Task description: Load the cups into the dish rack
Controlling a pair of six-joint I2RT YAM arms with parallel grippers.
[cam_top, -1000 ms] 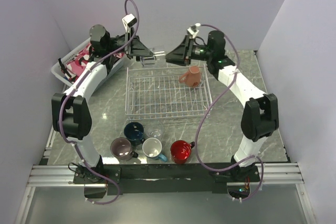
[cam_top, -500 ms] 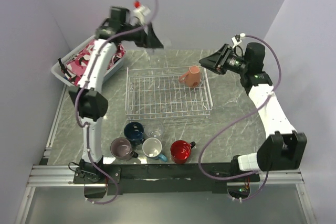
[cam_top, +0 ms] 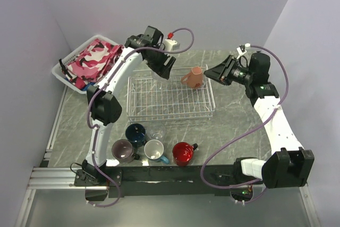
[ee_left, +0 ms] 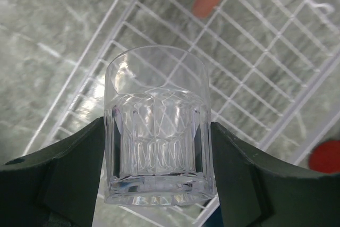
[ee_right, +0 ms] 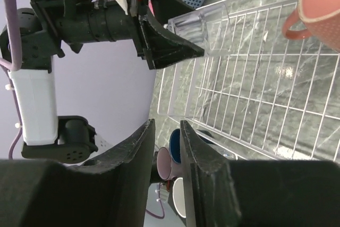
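- Grey marble table point(cam_top: 239, 126) between plain walls, with the rack point(cam_top: 164, 102) mid-table.
- Left gripper point(ee_left: 157, 152) clamps a clear glass point(ee_left: 158, 104) by its sides over the rack's far rim, likely so it can go straight down onto the wires.
- Salmon mug point(cam_top: 194, 77) sits in the far right corner; the other wires are bare.
- Right gripper point(ee_right: 167, 126) hangs beyond the right rim, fingers a narrow gap apart, holding nothing and out of the way.
- Four mugs point(cam_top: 154, 150) and another glass point(cam_top: 157, 134) wait near the bases.

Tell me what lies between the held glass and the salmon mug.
Only bare dish rack wires separate glass and mug, seen in the right wrist view.
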